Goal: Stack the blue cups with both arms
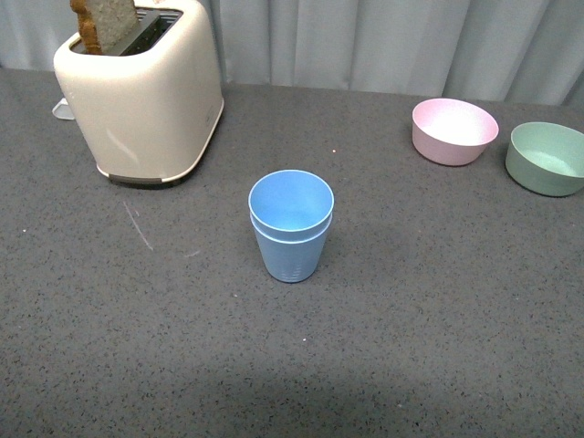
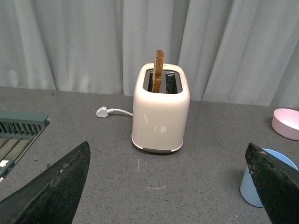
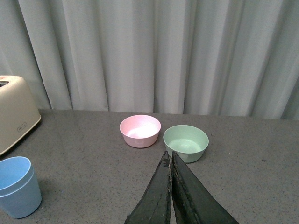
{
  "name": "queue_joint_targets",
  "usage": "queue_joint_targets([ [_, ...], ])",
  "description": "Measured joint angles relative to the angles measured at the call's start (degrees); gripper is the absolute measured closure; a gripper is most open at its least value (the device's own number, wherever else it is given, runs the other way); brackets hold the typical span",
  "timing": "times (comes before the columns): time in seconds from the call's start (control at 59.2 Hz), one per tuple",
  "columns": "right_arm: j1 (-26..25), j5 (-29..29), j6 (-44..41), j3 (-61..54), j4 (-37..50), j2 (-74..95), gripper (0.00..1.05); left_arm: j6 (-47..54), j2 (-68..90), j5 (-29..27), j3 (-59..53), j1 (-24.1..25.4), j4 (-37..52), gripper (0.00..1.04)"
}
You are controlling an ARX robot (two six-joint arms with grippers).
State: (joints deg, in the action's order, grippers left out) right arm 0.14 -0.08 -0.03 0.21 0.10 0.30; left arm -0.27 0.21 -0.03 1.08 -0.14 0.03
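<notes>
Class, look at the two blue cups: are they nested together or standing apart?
Nested. The blue cups stand upright as one stack, with one rim showing just above the other. Neither gripper touches them.

The toaster (image 3: 14, 114) bears a small dark mark (too blurred to read), nothing else legible

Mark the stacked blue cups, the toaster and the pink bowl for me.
blue cups (image 1: 291, 239), front view, on the outer cup's side wall.
toaster (image 1: 151, 100), front view, on its cream side panel.
pink bowl (image 1: 453, 146), front view, on its outer wall.
</notes>
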Motion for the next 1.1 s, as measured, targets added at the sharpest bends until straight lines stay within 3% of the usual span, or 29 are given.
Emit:
queue_joint_targets([
  [0.557, 0.0, 0.0, 0.02, -0.02, 0.0, -0.07, 0.09, 0.0, 0.0, 0.0, 0.0, 0.0, 0.0, 0.07],
  [1.098, 0.0, 0.0, 0.04, 0.0, 0.0, -0.07, 0.1, 0.0, 0.0, 0.0, 0.0, 0.0, 0.0, 0.07],
])
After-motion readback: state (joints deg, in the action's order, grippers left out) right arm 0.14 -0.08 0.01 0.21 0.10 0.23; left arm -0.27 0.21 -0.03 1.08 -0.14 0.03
